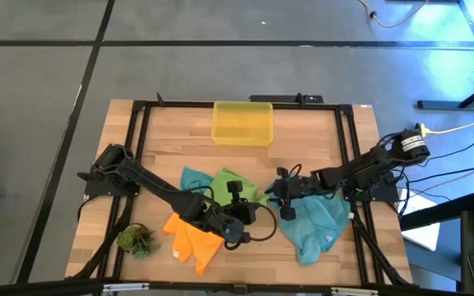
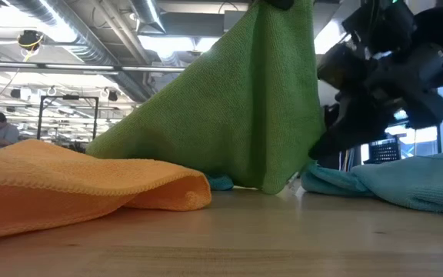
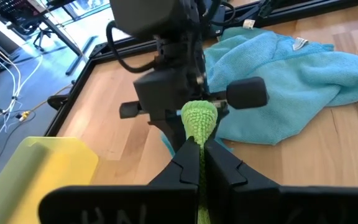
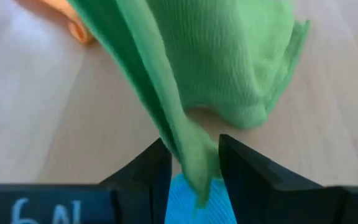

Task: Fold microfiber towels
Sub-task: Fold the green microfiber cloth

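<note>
Green towel (image 1: 230,182) lifted at table centre, peaked like tent, lower hem on wood, just in front of yellow bin (image 1: 242,122). Left gripper (image 3: 200,163) clamped tight on green towel's raised fold. Right gripper (image 4: 194,163) beside it, fingers parted, towel edge hanging between them, grip unclear. Orange towel (image 1: 192,239) crumpled near green towel; teal towel (image 1: 314,224) bunched on its opposite side.
</note>
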Tool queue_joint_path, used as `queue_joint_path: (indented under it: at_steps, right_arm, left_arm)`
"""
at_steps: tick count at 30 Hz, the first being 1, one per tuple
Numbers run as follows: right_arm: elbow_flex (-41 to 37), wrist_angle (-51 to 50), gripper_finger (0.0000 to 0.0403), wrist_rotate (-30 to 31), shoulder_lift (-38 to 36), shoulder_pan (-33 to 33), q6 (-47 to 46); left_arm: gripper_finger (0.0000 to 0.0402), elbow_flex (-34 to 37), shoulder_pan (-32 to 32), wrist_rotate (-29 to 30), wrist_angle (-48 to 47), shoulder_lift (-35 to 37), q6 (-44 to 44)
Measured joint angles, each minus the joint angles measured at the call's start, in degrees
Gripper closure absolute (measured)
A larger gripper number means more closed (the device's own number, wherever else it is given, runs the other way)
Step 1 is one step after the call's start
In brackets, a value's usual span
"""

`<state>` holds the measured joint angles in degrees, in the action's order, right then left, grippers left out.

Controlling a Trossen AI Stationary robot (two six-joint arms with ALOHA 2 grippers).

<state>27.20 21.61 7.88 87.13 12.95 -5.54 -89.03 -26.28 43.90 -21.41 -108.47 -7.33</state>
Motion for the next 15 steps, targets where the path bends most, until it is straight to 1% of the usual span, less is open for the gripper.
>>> queue_joint_path:
  at_steps: [5,7,9,13,15]
  right_arm:
    - [0.0,0.8,0.0268,0.0,2.4,-0.7,0.6]
    - [0.0,1.0,0.0276,0.0,2.5,-0.8,1.8]
    - [0.0,2.1,0.0292,0.0,2.5,-0.8,3.5]
    - [0.0,6.2,0.0343,-0.2,2.0,-0.8,5.8]
    - [0.0,6.5,0.0367,-1.0,1.6,-0.8,6.1]
  left_arm:
    - [0.0401,0.0,0.0,0.1,0.0,0.0,0.4]
    - [0.0401,0.0,0.0,0.1,0.0,0.0,0.4]
    - [0.0401,0.0,0.0,0.2,0.0,0.0,0.4]
    - [0.0401,0.0,0.0,0.2,-0.4,0.0,0.4]
    - [0.0401,0.0,0.0,0.2,-0.6,0.0,0.4]
